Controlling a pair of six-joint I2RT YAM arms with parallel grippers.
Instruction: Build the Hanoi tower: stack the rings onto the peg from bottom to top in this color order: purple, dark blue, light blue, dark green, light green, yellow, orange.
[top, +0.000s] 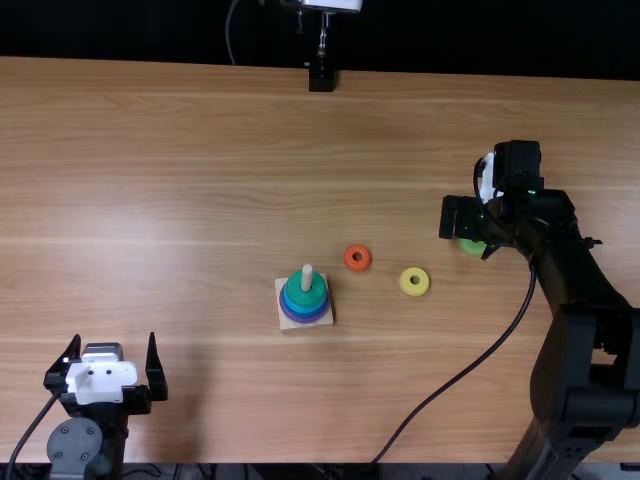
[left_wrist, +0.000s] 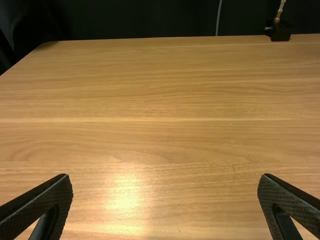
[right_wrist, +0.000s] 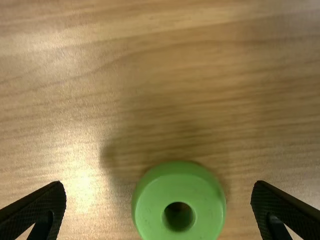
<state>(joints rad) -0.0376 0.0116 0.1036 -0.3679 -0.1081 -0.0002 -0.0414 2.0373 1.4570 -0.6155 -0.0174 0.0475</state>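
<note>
Lt. green ring (right_wrist: 150, 216): flat on table (right_wrist: 150, 50), betw. the spread fingers of R gripper (right_wrist: 158, 187), touching neither. Qty 1. Next due, by color order. Smooth, satiny; squat, rounded rim, round center hole.

R gripper: fingers wide, one each side of ring; presumably so set to straddle it before closing. Pads matte blk., fine ribbed texture. Risk: off-ctr. closure could nudge ring.

Yellow ring (top: 406, 285): loose, flat, near R fingers, on side twd. peg. Prob. left for after lt. green.

Orange ring (top: 349, 262): loose, flat, farther from R fingers than yellow, near peg. Prob. last, to top off.

Peg (top: 307, 272): upright, pale, round-tipped, well apart from both grippers' fingers. Carries, btm. to top: purple (top: 305, 320), dk. blue (top: 305, 315), lt. blue (top: 306, 310), dk. green (top: 305, 299); widest low, for tapered seat. Sq. pale base (top: 284, 322) below. Approx. half done.

L gripper (top: 113, 342): fingers wide, nothing betw.; prob. parked, R arm being nearer the work. Table: lt. brown wood, streaky grain, soft sheen.
</note>
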